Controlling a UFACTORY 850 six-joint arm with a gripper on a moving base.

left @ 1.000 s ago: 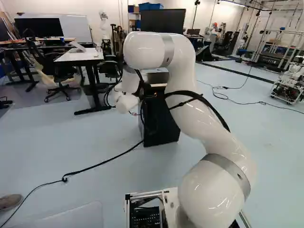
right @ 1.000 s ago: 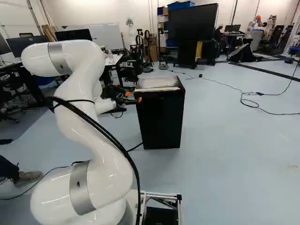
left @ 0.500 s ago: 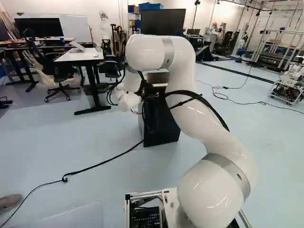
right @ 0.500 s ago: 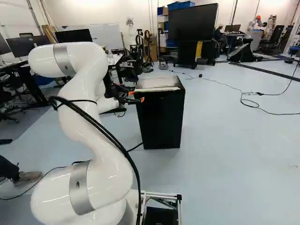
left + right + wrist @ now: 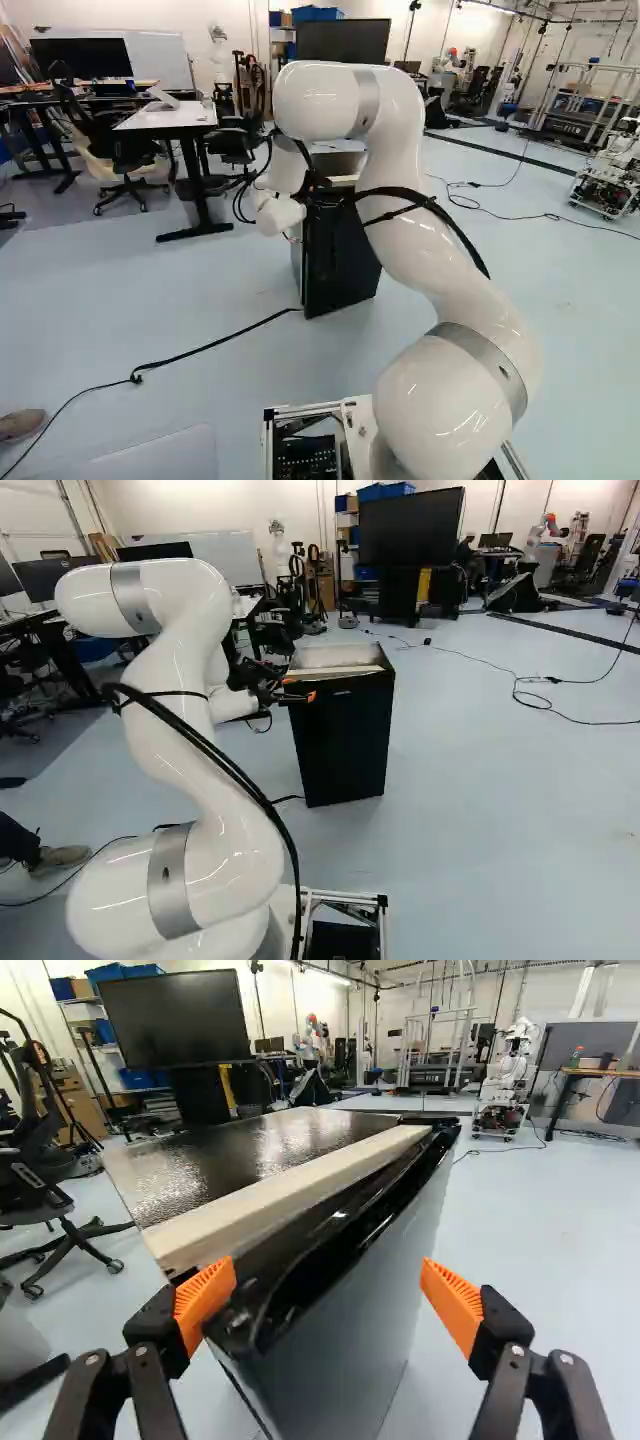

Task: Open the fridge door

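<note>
Changed since the earlier frames: one door (image 5: 350,1350), black-edged, its near lower corner swung out a little from the fridge (image 5: 250,1150), which we judged to be slightly ajar; the arm (image 5: 170,670) had shifted with it, the base not. Location of door: front of the fridge, ahead of us, its free top corner at the left of the front in the right base view. Long axis of its top edge: running away from the gripper (image 5: 325,1290) toward the far end, where we took the hinge to be; between it and a pale strip (image 5: 290,1195), a dark gap, widest near us. Gripper: one, spread wide, gripping nothing. One orange pad (image 5: 205,1300) stood at the free corner, by the gap, contact uncertain; the other pad (image 5: 455,1305) stood well apart, off the outer face. Next move, by our judgement: an outward swing about the far end, the inner pad leading; risk, slipping off the corner.
</note>
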